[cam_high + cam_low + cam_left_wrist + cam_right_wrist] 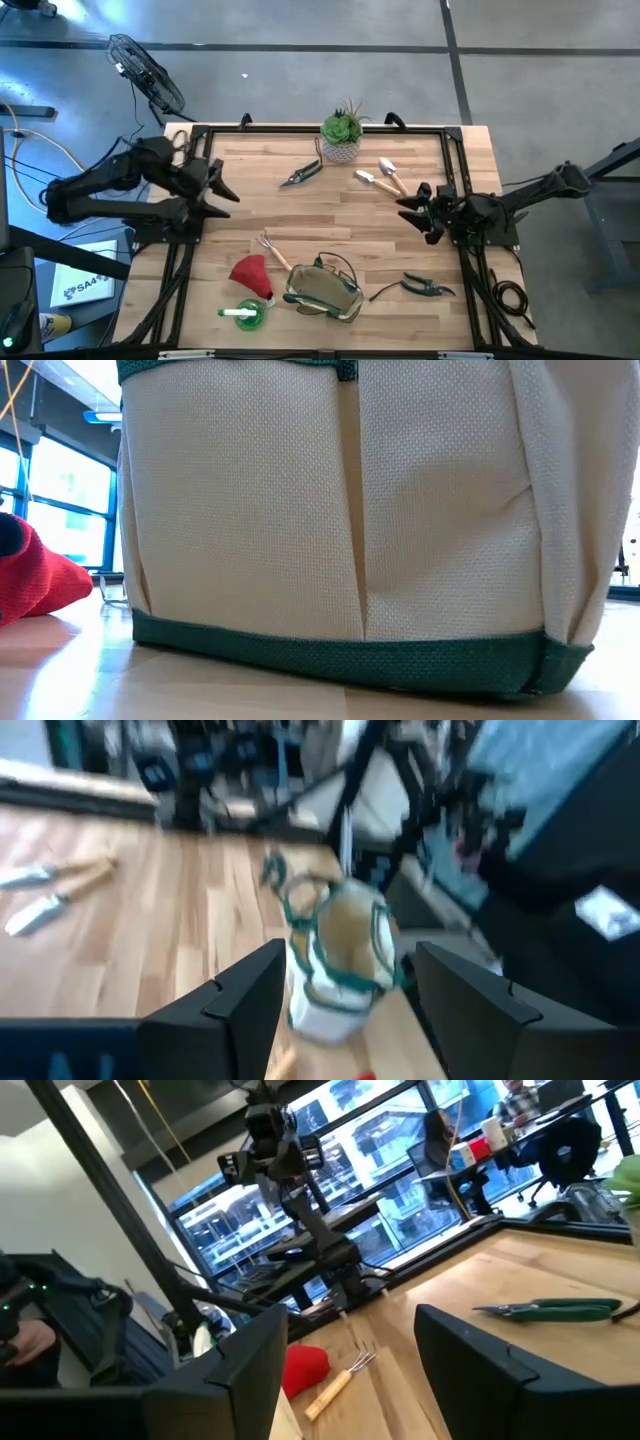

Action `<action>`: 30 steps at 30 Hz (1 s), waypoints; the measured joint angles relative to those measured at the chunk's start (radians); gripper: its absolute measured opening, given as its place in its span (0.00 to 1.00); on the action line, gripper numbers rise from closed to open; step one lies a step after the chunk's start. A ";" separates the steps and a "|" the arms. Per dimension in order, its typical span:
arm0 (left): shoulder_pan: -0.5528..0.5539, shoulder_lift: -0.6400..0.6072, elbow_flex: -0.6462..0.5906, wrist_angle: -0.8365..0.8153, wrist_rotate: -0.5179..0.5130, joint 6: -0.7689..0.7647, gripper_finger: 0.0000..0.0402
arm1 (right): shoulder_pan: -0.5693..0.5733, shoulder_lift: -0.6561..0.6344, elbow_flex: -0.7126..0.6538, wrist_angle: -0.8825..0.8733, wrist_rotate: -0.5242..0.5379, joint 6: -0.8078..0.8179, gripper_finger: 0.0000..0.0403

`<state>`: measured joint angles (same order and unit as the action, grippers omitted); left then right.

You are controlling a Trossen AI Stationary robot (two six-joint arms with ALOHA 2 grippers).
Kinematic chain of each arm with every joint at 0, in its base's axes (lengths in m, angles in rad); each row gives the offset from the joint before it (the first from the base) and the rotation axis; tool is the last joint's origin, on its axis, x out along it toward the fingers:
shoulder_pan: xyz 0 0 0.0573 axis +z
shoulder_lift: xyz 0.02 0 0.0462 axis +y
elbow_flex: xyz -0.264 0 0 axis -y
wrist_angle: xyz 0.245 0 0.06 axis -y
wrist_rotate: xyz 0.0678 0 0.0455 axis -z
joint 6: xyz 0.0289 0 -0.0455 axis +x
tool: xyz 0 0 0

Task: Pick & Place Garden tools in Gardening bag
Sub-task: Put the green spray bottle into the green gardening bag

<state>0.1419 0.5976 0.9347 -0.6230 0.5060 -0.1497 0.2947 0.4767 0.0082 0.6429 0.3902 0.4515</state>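
The olive-and-tan gardening bag (322, 290) stands on its base near the table's front edge, and it fills the low view (340, 510). Left of it lie the red cone (252, 272), the green-and-white piece (243, 314) and the wooden-handled rake (272, 250). One pair of dark shears (300, 175) lies far centre. The other pair (425, 286) lies right of the bag. Two trowels (382, 178) lie at the far right. My left gripper (226, 200) is open and empty above the table's left side. My right gripper (408, 212) is open and empty at the right side.
A green spiky plant in a white pot (342, 135) stands at the far edge's middle. Dark frame rails (455, 190) run along the table's sides. Bare wood (330, 215) lies between the two grippers. The left wrist view shows the bag (340, 955) ahead of the open fingers.
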 joint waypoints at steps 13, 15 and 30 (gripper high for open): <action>-0.491 0.511 0.235 -0.417 -0.329 -0.155 0.54 | 0.000 0.162 0.000 0.111 0.002 -0.003 0.52; -0.547 0.605 0.300 -0.536 -0.367 -0.234 0.54 | 0.000 0.173 0.000 0.110 0.002 -0.003 0.52; -0.727 1.062 0.706 -0.835 -0.186 -0.678 0.54 | 0.000 0.218 0.000 0.110 -0.018 -0.003 0.52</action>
<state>-0.5851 1.6600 1.6405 -1.4578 0.3202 -0.8274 0.2943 0.6945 0.0082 0.7527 0.3719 0.4488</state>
